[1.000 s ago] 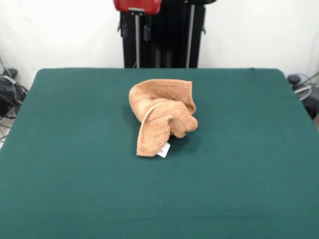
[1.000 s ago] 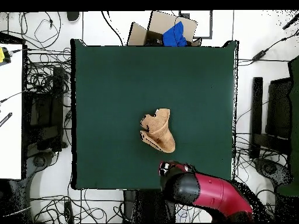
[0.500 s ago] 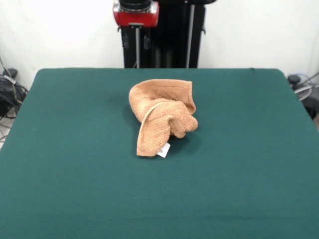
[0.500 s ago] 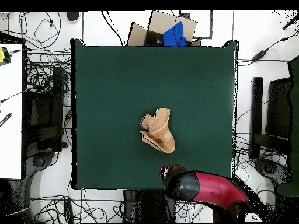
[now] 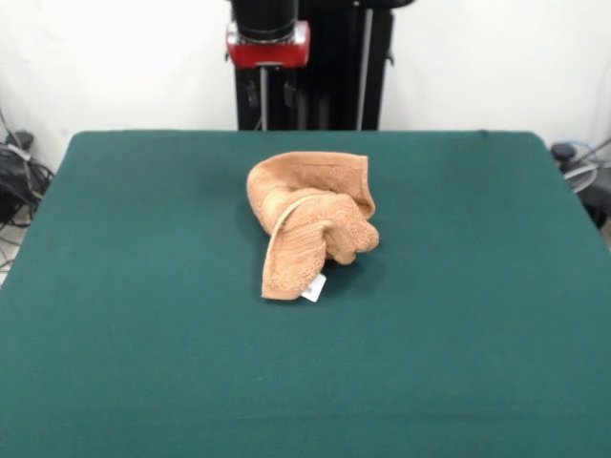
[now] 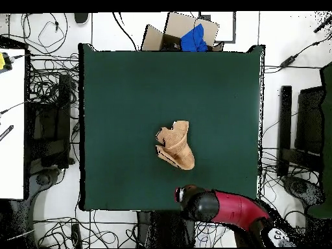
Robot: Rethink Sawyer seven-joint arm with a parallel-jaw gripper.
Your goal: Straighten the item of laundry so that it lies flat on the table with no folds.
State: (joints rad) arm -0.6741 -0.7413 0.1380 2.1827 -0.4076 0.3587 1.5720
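Looking down, I see the towel [image 6: 176, 146] crumpled ahead of my gripper [image 6: 183, 194], which hangs over the table [image 6: 117, 97] edge; its opening I cannot tell.

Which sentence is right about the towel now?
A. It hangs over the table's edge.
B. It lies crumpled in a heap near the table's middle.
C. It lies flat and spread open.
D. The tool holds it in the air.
B: the towel sits bunched and folded on the green table, near its middle.

arm [image 6: 233, 209]: red shell | black joints | black pedestal [image 5: 329, 67]
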